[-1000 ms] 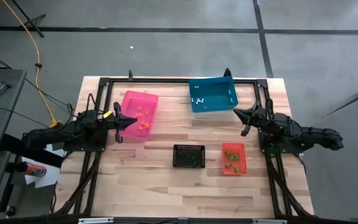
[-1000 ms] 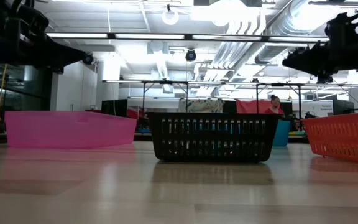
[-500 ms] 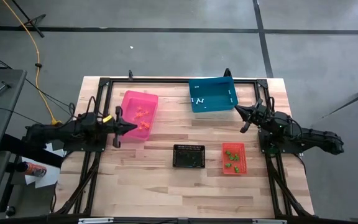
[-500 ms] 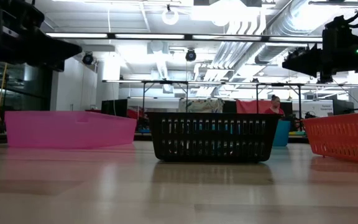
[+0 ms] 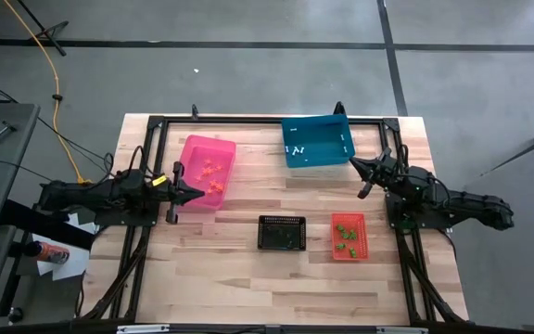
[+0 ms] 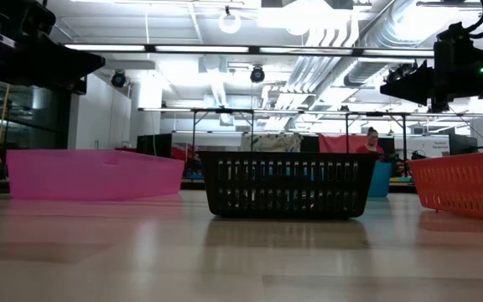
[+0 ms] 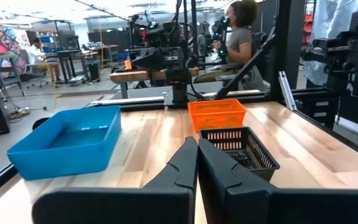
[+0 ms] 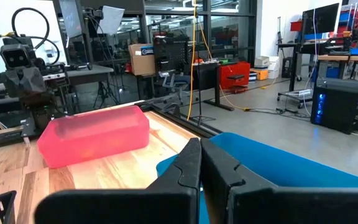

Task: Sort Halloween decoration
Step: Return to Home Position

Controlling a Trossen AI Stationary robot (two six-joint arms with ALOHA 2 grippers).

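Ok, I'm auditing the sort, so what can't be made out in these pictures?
- Low view: the translucent pink plastic bin's own wall hides its contents.
- High view: the orange trinkets in it and the white trinkets in the blue plastic bin are too small to identify.
- High view: the black mesh basket's inside is too dark to tell.

Green trinkets, orange bin, pink bin

Left pincer farther from pink bin

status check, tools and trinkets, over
Left tool shut, empty, by pink bin. Right tool shut, empty, by blue bin. Orange trinkets in pink, green trinkets in orange bin.
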